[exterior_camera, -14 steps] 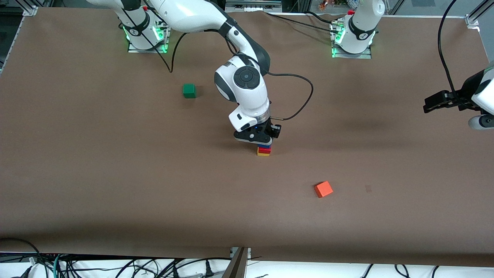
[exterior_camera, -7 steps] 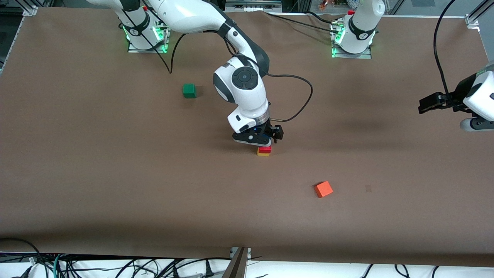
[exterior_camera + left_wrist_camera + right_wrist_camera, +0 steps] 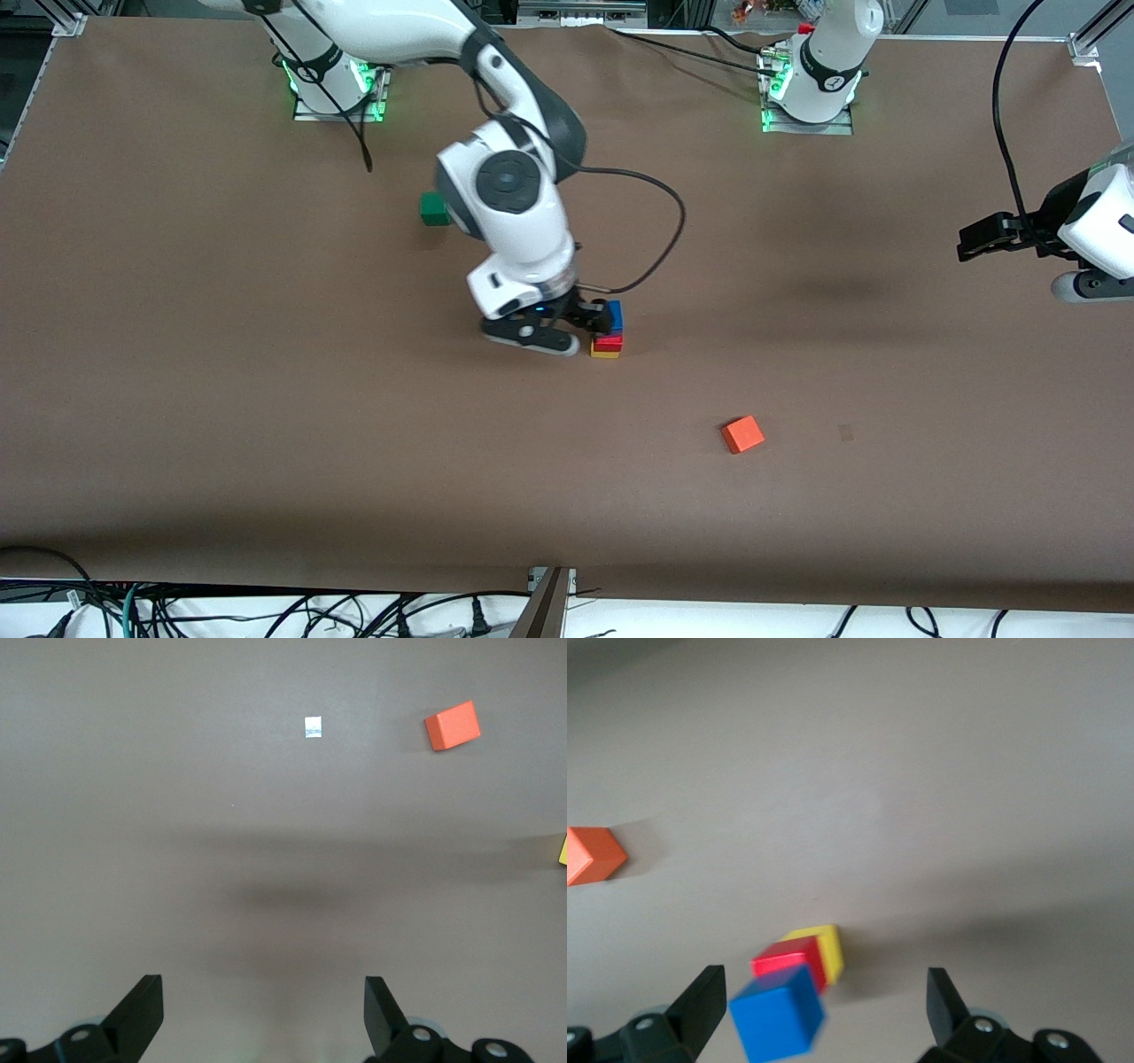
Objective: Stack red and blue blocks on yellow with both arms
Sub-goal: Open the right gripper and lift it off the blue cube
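**A:** Starting nearest the camera: why is the orange cube [image 3: 742,434] lying alone on the worktop [image 3: 266,443], well apart from either hand?

**B:** It's no part of the stack, so I'd say it's simply left where it is.

**A:** And the stack itself?

**B:** It's just beside the right hand [image 3: 586,321], close to its fingertips. The yellow cube [image 3: 605,353] sits on the worktop as the base, with the red block [image 3: 608,339] on it and the blue block [image 3: 613,315] on top. The wrist view shows the blue block between the right hand's fingers, right by the tip of the one on the left of the view, with a wide gap only on the other side. The fingers are spread and grip nothing, so the blue block rests on the red by its own weight. It may sit slightly off-square, though I can't tell for sure.

**A:** So the stacking looks done?

**B:** That's my judgement. The hand only has to lift away without brushing the top.

**A:** The left hand [image 3: 974,239]?

**B:** It waits, fingers apart and empty, over bare worktop at its own arm's end.

**A:** Farthest?

**B:** The green cube [image 3: 432,208], partly hidden by the right arm and unused.
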`<action>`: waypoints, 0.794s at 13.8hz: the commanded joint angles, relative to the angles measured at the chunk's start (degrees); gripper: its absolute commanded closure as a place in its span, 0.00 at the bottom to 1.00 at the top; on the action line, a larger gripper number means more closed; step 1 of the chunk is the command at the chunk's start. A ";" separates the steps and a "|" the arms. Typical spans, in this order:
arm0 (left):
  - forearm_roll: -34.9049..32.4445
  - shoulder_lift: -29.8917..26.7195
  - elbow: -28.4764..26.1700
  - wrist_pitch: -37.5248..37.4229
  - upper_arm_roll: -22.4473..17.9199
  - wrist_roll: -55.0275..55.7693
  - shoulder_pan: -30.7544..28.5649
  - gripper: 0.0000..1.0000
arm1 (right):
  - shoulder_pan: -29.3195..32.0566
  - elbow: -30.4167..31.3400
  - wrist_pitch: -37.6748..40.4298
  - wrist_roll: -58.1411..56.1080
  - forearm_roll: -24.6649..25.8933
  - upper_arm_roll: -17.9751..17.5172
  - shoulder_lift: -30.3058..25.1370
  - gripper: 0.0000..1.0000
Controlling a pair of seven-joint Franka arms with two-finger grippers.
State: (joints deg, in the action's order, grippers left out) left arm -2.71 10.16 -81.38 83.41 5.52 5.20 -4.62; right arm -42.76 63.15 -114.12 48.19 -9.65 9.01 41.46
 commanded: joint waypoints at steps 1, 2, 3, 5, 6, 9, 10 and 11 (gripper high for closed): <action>0.69 -0.58 -0.70 0.79 0.02 -0.89 -0.39 0.00 | 6.45 1.88 8.36 -11.15 -7.03 -0.48 -6.20 0.00; 0.69 -0.50 -0.70 0.79 0.02 -0.89 -0.39 0.00 | 8.81 2.76 11.69 -13.80 -7.49 -0.05 -8.05 0.00; 0.69 -0.50 -0.70 0.79 0.02 -0.89 -0.39 0.00 | 10.58 3.81 14.16 -15.91 -7.84 -0.04 -9.98 0.00; 0.69 -0.50 -0.70 0.79 -0.16 -0.98 -0.39 0.00 | 12.26 7.76 16.46 -18.82 -7.84 1.35 -14.55 0.00; 0.69 -0.50 -0.70 0.79 -0.16 -0.98 -0.39 0.00 | 12.26 10.13 18.12 -20.75 -7.84 2.84 -17.00 0.00; 0.78 -0.50 -0.70 0.79 -0.16 -0.72 -0.39 0.00 | 12.26 17.16 22.69 -24.89 -6.97 6.89 -25.00 0.00; 0.78 -0.50 -0.70 0.79 -0.16 -0.80 -0.39 0.00 | 12.18 19.27 24.28 -26.73 -6.27 8.21 -27.55 0.00; 0.86 -0.50 -0.70 0.79 -0.25 -0.81 -0.39 0.00 | 12.18 20.60 25.77 -27.79 -4.43 8.92 -29.84 0.00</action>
State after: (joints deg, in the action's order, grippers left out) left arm -2.71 10.20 -81.45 83.45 5.37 5.20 -4.63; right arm -29.76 76.25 -89.71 23.05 -15.89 16.36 18.96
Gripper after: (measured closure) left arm 0.000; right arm 0.000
